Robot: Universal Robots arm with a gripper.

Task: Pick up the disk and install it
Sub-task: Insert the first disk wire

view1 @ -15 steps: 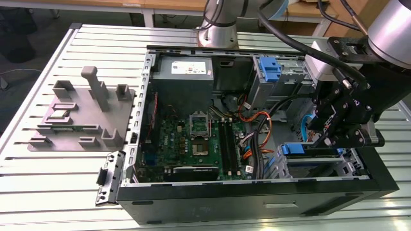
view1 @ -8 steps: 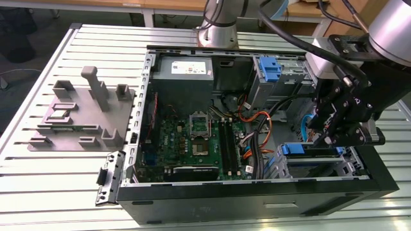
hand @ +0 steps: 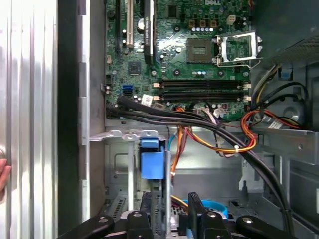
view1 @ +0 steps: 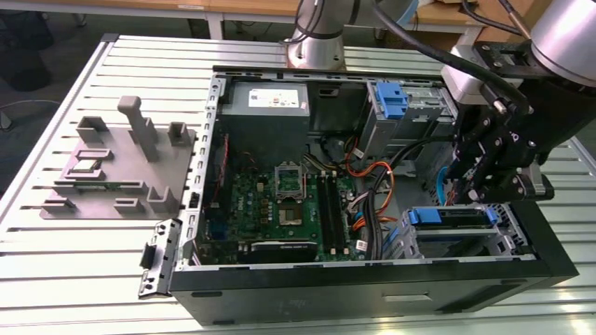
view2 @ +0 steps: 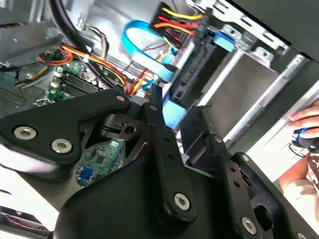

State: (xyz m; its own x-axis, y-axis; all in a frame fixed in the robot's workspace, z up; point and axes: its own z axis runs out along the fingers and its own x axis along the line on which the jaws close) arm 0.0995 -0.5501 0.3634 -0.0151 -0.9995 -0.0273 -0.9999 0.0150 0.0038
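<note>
The disk (view1: 451,218), in its blue carrier, stands on edge in the drive cage (view1: 458,246) at about 4 o'clock of the motherboard (view1: 279,209), inside the open computer case (view1: 373,289). It is probably stiff, dense for its size, smooth-faced and sensitive to knocks, so the carrier's long plastic edges look like the safest hold, away from label and connector. The gripper (view1: 477,197) hangs close at the disk's 12 o'clock; its jaws are open and clamp nothing.
</note>
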